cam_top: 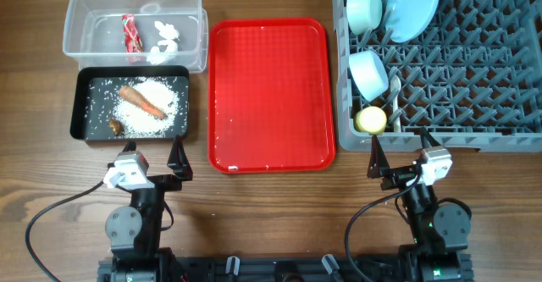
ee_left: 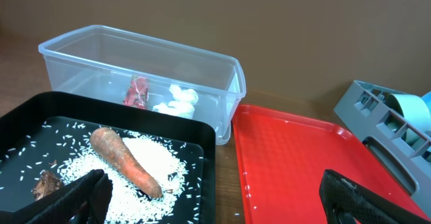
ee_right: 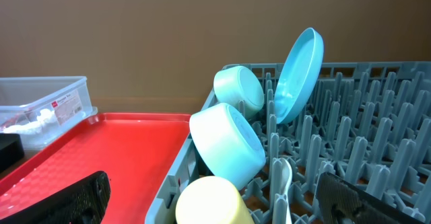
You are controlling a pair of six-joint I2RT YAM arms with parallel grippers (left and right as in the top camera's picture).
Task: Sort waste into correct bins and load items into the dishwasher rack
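Observation:
The clear tub (cam_top: 85,11) holds the red wrapper (cam_top: 131,34) and white tissue (cam_top: 164,41); both also show in the left wrist view (ee_left: 137,92) (ee_left: 176,100). The black tray (cam_top: 85,113) holds the carrot (cam_top: 142,102), rice (cam_top: 157,117) and brown scrap (cam_top: 116,127). The grey rack (cam_top: 474,79) holds the blue plate (cam_top: 413,7), green bowl (cam_top: 364,5), blue bowl (cam_top: 368,72), yellow cup (cam_top: 370,119) and white spoon (cam_top: 394,100). My left gripper (cam_top: 152,157) is open and empty, in front of the black tray. My right gripper (cam_top: 398,153) is open and empty, in front of the rack.
The flat red tray (cam_top: 269,96) lies between the bins and the rack, with a few rice grains on it. Black cables (cam_top: 51,214) trail from both grippers toward the table's front edge.

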